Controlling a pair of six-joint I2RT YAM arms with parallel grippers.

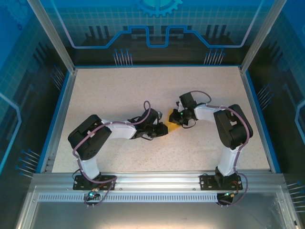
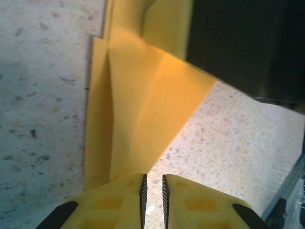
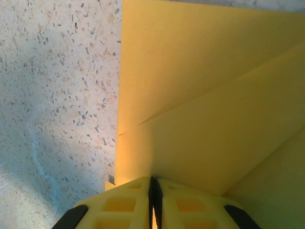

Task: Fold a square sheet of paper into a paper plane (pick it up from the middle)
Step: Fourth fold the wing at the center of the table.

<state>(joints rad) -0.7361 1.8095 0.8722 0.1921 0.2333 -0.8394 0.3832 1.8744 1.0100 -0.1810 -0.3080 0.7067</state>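
Showing only a narrow slit between its jaws, the left claw [image 2: 152, 193] has nothing visible in that gap; pale speckled table [image 2: 43, 95] shows through it. The part-folded paper plane [image 2: 143, 105] begins right at this claw's left fingertip, where its near corner slips out of sight behind the pad, so contact there is likely but a grip is not.

From that corner the orange-yellow paper runs straight ahead, its long creases nearly in line with the claw's own reach, slanting slightly. The right claw [image 3: 153, 191] has its jaws pressed together, with the paper's layers running into the seam, so it looks to be pinching the paper at an edge.

From above, the plane lies low over the middle of the table between the two claws, just right of the left one and against the right one. Both claws are at the paper, but only the right appears to hold it. Any next crease by the left claw would follow that lengthwise axis away from its tips.
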